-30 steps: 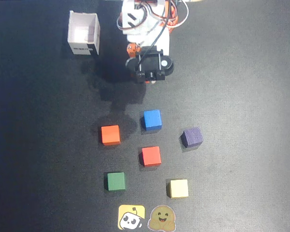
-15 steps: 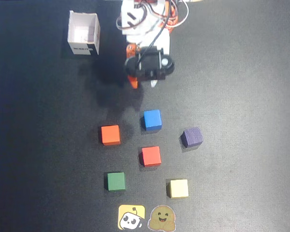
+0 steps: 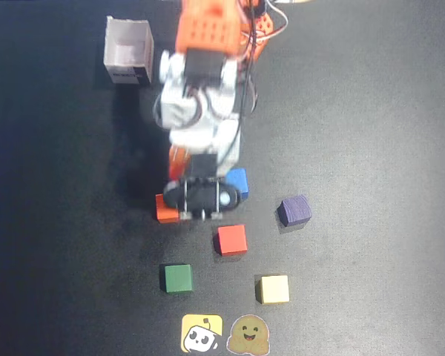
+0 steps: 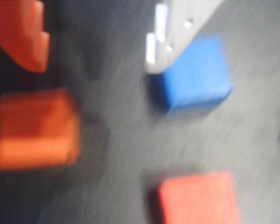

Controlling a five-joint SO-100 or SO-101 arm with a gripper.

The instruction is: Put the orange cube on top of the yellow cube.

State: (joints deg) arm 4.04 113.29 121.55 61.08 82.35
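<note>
1. Overhead view: the arm (image 3: pixel 200 111) reaches down the black mat (image 3: pixel 371 133), and its wrist covers the top-right part of the orange cube (image 3: pixel 163 210) and the top-left part of the blue cube (image 3: pixel 239 180).
2. Six cubes total, one of each colour: orange, blue, red-orange cube (image 3: pixel 231 239), purple cube (image 3: pixel 294 211), green cube (image 3: pixel 178 278), yellow cube (image 3: pixel 274 289). The yellow one sits near the bottom edge, well apart from the orange one, with nothing on top of it.
3. Two stickers at the bottom edge: a yellow cartoon-face sticker (image 3: pixel 202 333) and a brown smiley sticker (image 3: pixel 247 335).
4. White box (image 3: pixel 129 52) top left, open side up, looks empty.
5. Wrist view's blurry, but the gripper (image 4: pixel 95 58) is spread wide and holding nothing, orange finger (image 4: pixel 23 32) just above the orange cube (image 4: pixel 35 128), white finger (image 4: pixel 170 32) over the blue cube (image 4: pixel 196 74).
</note>
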